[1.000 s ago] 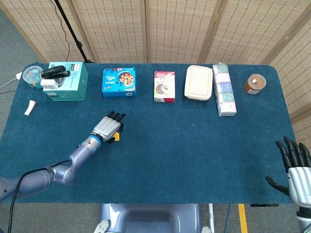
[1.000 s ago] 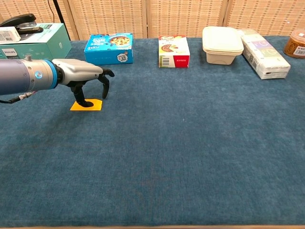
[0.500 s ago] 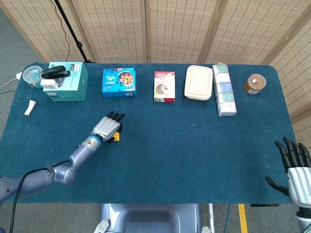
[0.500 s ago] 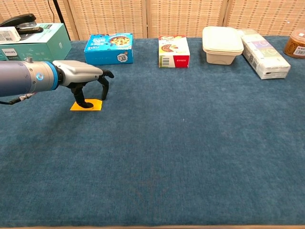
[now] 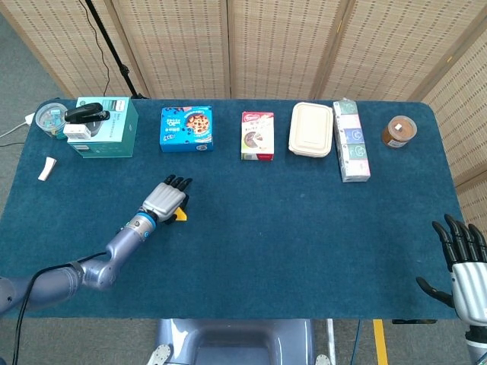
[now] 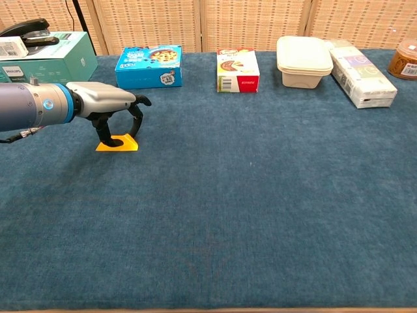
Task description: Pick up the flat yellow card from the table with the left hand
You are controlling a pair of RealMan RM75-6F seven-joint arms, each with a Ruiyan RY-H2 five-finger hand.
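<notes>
Left hand [image 6: 107, 107] is arched over the yellow card [image 6: 117, 145], with its dark fingertips [image 6: 108, 141] pressed down on the card and curled around it; the card lies flat on the table [image 6: 260, 195], so it is touched but not lifted. From the head view the same hand covers most of the card, only a small yellow corner shows beside the fingers. Right hand [image 5: 460, 262] stays raised at the right edge of the table, its fingers apart and holding nothing. Along the far side of the blue cloth stand, from large to small, a teal box [image 5: 106, 128] with a black stapler [image 5: 87, 112] on top, a long pastel package [image 5: 351, 141], a beige lidded container [image 5: 310, 129], a blue cookie box [image 5: 186, 128], a red and white carton [image 5: 257, 136], a clear cup [image 5: 51, 118], a brown jar [image 5: 399, 131] and a small white object [image 5: 48, 169] near the left edge
</notes>
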